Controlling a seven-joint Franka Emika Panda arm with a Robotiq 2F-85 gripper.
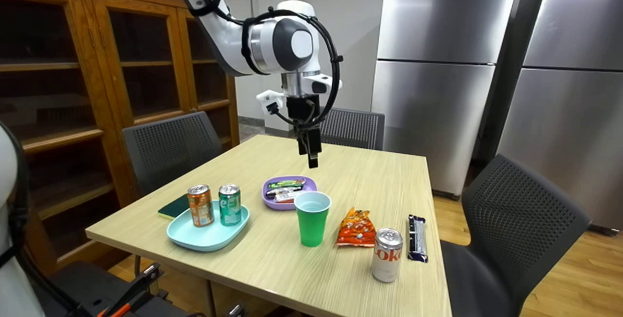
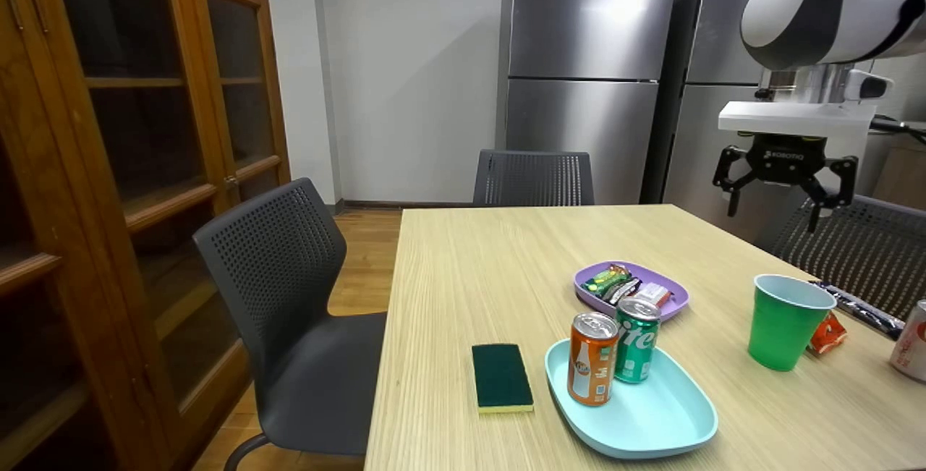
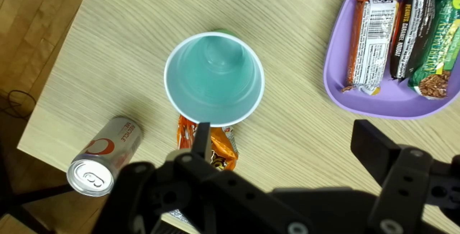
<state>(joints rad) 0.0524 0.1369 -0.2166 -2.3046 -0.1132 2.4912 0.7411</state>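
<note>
Green outside and pale within, the cup stands at the upper middle of the wrist view, while the claw, spread wide and empty, spans the lower right.

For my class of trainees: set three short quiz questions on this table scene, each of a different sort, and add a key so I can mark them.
1. True or false: the fingers stand open, holding nothing.
2. How many cans stand on the blue tray?
3. In the wrist view, what does the cup partly hide?
A) the purple tray
B) the orange bag
C) the Coke

Key: 1 true; 2 two; 3 B.
</note>
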